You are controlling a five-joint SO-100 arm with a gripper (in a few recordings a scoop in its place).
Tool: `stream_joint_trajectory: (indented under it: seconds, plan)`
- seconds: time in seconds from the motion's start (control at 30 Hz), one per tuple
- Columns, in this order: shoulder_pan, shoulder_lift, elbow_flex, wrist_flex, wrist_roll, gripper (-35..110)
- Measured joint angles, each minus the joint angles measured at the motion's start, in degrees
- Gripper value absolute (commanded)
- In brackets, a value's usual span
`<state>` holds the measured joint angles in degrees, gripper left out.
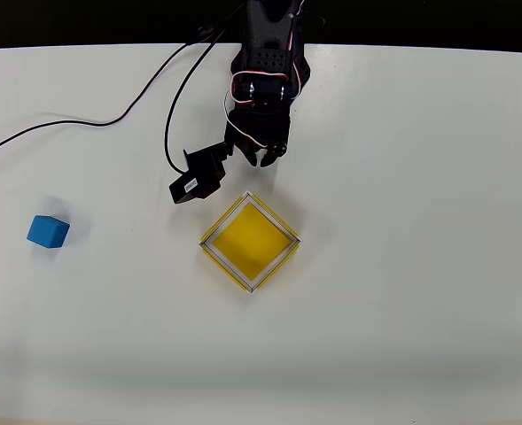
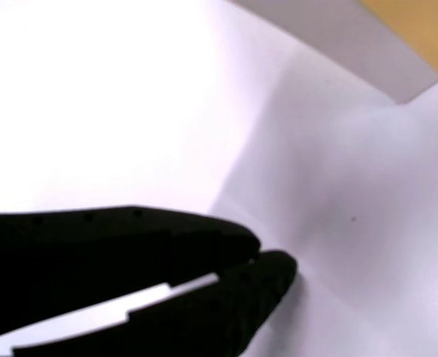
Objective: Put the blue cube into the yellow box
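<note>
Blue cube (image 1: 48,231) sits on the white table (image 1: 402,336), well apart from the box (image 1: 249,242), which holds nothing, so the task is not yet begun. Black end effector (image 1: 262,156) rests just beyond the box's far corner, fingertips together and empty; reach, grasp and carry all remain.

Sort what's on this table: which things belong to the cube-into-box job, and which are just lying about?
Part of the job:
- blue cube, alone at the left of the overhead view
- yellow box, mid-table, nothing in it
- hand, just above the box in that view, fingers together, holding nothing

Just lying about:
- black cable trailing across the white table
</note>
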<state>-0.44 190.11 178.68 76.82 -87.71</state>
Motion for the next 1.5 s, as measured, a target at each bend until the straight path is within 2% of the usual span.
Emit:
stream_joint_trajectory:
  seconds: [0.6, 0.83, 0.97, 1.2, 1.37, 1.5]
  plan:
    - [-2.0, 0.0, 0.0, 0.0, 1.5, 0]
    - [-2.2, -0.1, -0.2, 0.4, -2.0, 1]
    - [-2.7, -4.2, -4.0, 1.9, -1.1, 7]
    - [-0.1, -13.8, -22.1, 3.7, -1.8, 21]
    - [5.8, -16.8, -29.2, 3.2, -1.6, 34]
    - [12.2, -20.5, -34.3, 3.2, -0.6, 39]
